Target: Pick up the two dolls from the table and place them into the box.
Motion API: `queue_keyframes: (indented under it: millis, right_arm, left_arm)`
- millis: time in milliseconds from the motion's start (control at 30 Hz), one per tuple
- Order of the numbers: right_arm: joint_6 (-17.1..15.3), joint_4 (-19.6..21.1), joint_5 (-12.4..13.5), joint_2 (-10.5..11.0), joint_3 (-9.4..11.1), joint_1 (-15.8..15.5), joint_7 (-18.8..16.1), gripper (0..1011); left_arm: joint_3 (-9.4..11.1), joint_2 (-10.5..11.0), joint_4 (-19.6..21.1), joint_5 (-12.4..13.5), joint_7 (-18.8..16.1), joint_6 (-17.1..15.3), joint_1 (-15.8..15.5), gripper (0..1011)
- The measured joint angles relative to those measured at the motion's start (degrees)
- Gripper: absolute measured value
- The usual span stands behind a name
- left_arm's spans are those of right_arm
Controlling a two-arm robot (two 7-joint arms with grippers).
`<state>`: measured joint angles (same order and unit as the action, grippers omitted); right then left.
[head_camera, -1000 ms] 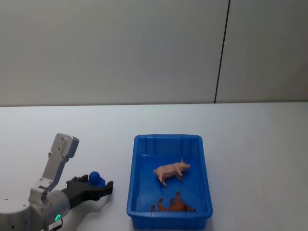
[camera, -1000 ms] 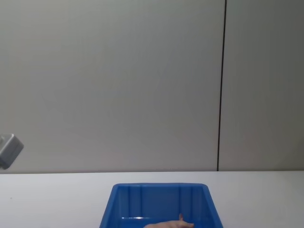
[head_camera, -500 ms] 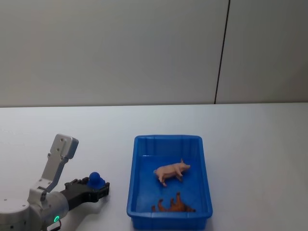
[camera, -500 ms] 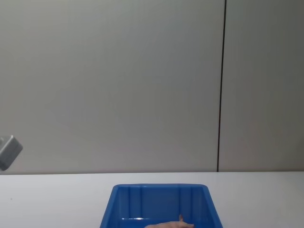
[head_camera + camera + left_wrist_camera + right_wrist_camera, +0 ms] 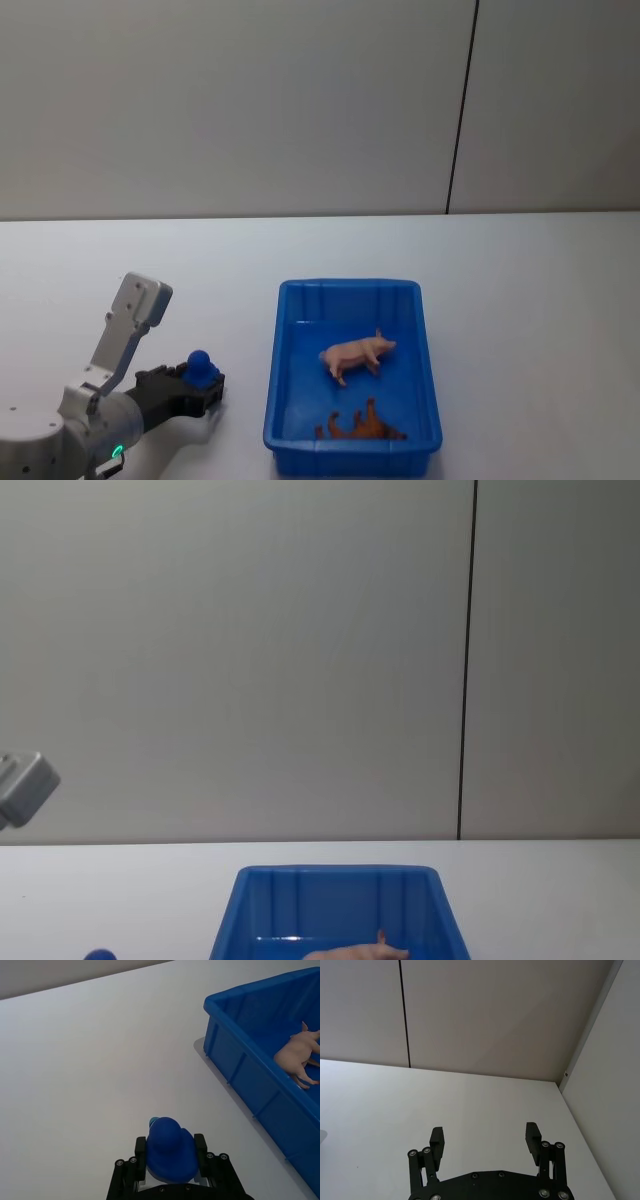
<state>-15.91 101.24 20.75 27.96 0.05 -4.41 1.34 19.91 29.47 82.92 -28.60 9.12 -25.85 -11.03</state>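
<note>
Both dolls are inside the blue box. The pale pink one lies on its side mid-box, and the tan-brown maned one lies on its side at the near end. Left of the box, just above the table, my left gripper is shut on a small blue duck-shaped toy. In the left wrist view the blue toy sits between the black fingers, with the box and the pink doll off to one side. My right gripper is open over bare tabletop.
The chest view catches the box's far wall, the pink doll's back and the top of the blue toy. A grey wall with a dark vertical seam stands behind the table.
My left gripper has closed on the blue toy. The dolls have not moved.
</note>
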Motion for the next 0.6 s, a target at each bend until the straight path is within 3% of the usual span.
queue_keyframes:
  millis: [267, 600]
  right_arm:
    - [0.0, 0.0, 0.0, 0.0, 0.0, 0.0, 0.0, 1001]
    - [0.0, 0.0, 0.0, 0.0, 0.0, 0.0, 0.0, 1001]
  left_arm:
    - [0.27, 0.73, 3.22, 4.79, 0.18, -1.84, 0.05, 524]
    - [0.37, 0.92, 4.54, 6.8, 0.62, -2.64, 0.0, 466]
